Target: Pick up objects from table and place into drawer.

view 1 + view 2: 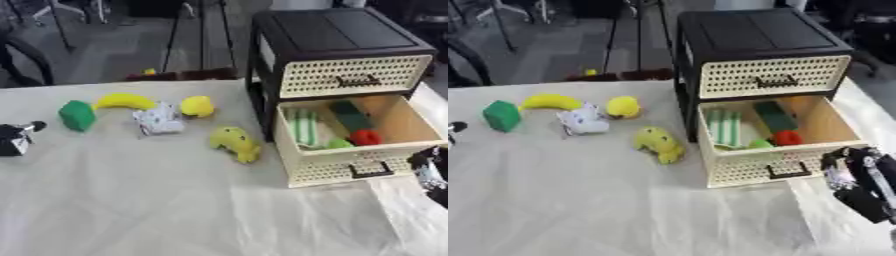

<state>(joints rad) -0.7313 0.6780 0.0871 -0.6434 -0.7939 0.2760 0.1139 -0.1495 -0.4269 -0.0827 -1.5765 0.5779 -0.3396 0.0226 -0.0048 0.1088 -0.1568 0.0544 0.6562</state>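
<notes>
Right hand [859, 180] (fuller in right eye) beside drawer [750, 167].

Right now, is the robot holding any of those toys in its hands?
No. The left hand shows at the left edge and the right hand beside the open drawer, and neither holds a toy.

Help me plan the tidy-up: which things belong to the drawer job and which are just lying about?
Job: green block, banana, white toy, round yellow toy, long yellow toy, open drawer.
Lying about: chair legs, stand behind table.
</notes>
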